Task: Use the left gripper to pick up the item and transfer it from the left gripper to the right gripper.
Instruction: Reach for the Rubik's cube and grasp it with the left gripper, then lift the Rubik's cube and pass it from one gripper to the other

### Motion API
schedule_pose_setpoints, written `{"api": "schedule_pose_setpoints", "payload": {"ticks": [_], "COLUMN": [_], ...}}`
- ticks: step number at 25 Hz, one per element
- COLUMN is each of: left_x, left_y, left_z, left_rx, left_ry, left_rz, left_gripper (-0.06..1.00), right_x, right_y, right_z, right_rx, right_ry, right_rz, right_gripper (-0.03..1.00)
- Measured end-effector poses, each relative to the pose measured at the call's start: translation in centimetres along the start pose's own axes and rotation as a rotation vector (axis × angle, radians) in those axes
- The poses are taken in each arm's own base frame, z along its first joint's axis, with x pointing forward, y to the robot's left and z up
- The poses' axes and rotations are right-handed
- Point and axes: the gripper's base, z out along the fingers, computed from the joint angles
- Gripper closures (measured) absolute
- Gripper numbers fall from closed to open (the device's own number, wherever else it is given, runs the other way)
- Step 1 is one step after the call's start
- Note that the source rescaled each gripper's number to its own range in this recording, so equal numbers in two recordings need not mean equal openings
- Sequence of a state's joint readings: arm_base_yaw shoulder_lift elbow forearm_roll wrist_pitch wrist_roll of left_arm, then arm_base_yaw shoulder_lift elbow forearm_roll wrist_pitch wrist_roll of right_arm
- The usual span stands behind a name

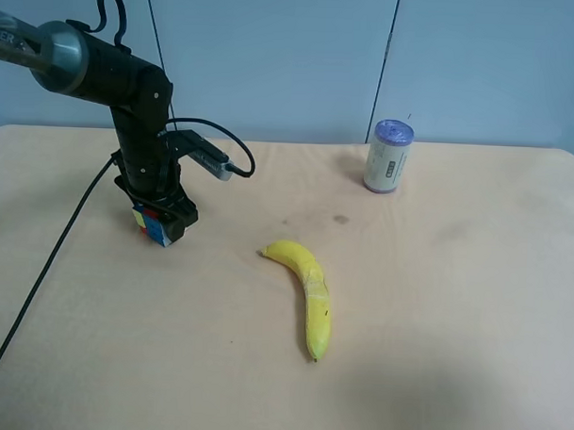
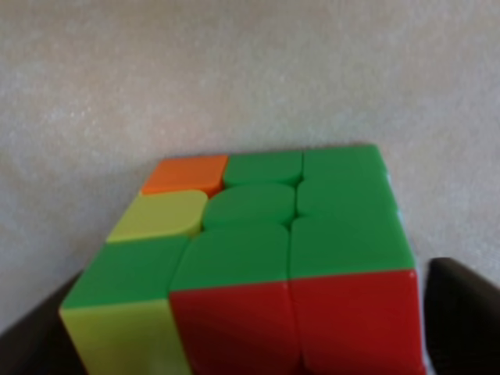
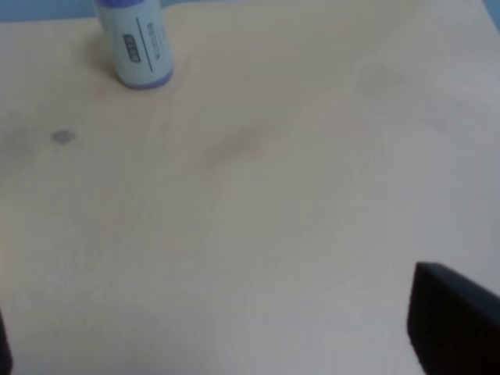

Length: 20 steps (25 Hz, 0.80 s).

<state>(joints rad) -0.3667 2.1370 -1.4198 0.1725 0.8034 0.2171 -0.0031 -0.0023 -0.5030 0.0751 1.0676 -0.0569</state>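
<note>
1. The step in hand is the grab. The left gripper (image 1: 162,213) is down over the cube (image 2: 258,250), on the arm at the left of the high view.
2. The cube sits right between the two black fingers (image 2: 462,312), one very close on each side. I cannot tell if they squeeze it or just sit beside it. Its green face looks at the wrist camera, and a red side shows too.
3. The cube looks to rest on the table (image 1: 433,352) (only its lower part peeks out under the gripper in the high view).
4. Next, I think, the fingers must hold the cube firmly, then lift it and carry it toward the other arm.
5. Farther off lies the banana (image 1: 308,291), and far back stands the can (image 1: 389,157). Both are well apart from the cube.
6. The right gripper (image 3: 226,336) is wide open with nothing in it, above the table. It does not show in the high view, so it must come over to meet the cube.
</note>
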Motion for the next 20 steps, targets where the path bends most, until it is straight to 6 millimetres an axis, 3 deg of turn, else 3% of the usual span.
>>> {"api": "schedule_pose_setpoints", "payload": {"ticks": [2,11,14,20], "left_x": [0.0,0.0,-0.1,0.5], "left_y": [0.0,0.1,0.3,0.4], "left_z": [0.0,-0.7,-3.1,-10.6], "left_rx": [0.000,-0.003,-0.004,0.006], "left_ry": [0.001,-0.012,-0.066,-0.221], "left_rz": [-0.001,0.000,0.011,0.055], "left_gripper": [0.94,0.94,0.94,0.94], "right_x": [0.0,0.0,0.0,0.0], "right_y": [0.0,0.0,0.0,0.0], "right_z": [0.0,0.0,0.0,0.0], "right_rx": [0.000,0.000,0.000,0.000], "right_ry": [0.000,0.000,0.000,0.000], "right_rz": [0.000,0.000,0.000,0.000], "right_gripper": [-0.03,-0.03,-0.03,-0.03]}}
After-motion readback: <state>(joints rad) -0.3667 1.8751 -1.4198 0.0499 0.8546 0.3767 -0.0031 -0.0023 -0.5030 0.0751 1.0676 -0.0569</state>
